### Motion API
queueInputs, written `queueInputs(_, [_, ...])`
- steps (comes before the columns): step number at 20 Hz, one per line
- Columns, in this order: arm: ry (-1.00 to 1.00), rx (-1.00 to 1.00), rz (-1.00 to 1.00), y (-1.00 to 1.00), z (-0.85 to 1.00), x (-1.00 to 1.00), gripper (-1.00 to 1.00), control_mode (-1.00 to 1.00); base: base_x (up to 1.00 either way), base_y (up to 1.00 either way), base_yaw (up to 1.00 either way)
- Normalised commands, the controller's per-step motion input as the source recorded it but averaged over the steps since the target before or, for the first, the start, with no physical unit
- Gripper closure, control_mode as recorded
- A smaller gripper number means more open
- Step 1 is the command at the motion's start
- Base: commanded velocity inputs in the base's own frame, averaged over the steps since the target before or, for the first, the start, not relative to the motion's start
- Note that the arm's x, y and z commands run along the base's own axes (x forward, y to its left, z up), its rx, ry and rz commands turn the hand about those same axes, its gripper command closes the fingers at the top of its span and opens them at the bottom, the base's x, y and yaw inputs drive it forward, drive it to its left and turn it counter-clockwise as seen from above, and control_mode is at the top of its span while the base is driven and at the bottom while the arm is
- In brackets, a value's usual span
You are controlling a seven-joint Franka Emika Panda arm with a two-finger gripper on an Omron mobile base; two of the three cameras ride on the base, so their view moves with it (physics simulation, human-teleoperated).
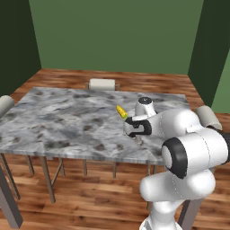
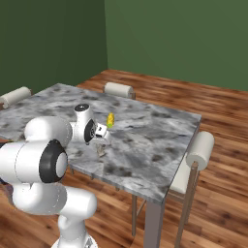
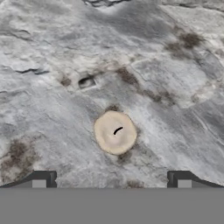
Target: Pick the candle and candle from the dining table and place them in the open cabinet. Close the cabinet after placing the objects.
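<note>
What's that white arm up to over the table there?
The robot arm has its gripper hanging open just above a cream candle on the marbled dining table, lined up to pick it up but not holding anything yet. A yellow corn cob lies close to the arm.

From my remote station I see the white arm (image 1: 188,152) rise from its base, fold at a dark-jointed elbow and reach forward and to the left. The wrist turns the hand downward. The gripper (image 3: 111,177) points straight down, its two dark fingertips (image 3: 41,178) set wide apart with nothing between them.
</note>
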Motion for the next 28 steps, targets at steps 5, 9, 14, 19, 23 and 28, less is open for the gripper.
queueInputs(5, [0.00, 0.00, 0.00, 0.00, -0.12, 0.23, -1.00, -1.00, 0.00, 0.00, 0.00])
queueInputs(9, [0.01, 0.00, 0.00, 0.00, -0.13, 0.14, -1.00, -1.00, 0.00, 0.00, 0.00])
queueInputs(14, [0.08, 0.00, 0.00, 0.00, -0.23, 0.02, -1.00, -1.00, 0.00, 0.00, 0.00])
queueInputs(19, [0.03, 0.00, 0.00, 0.00, -0.17, 0.08, -1.00, -1.00, 0.00, 0.00, 0.00])
queueInputs(23, [0.00, 0.00, 0.00, 0.00, -0.09, 0.14, -1.00, -1.00, 0.00, 0.00, 0.00])
queueInputs(28, [0.00, 0.00, 0.00, 0.00, -0.12, 0.06, -1.00, -1.00, 0.00, 0.00, 0.00])
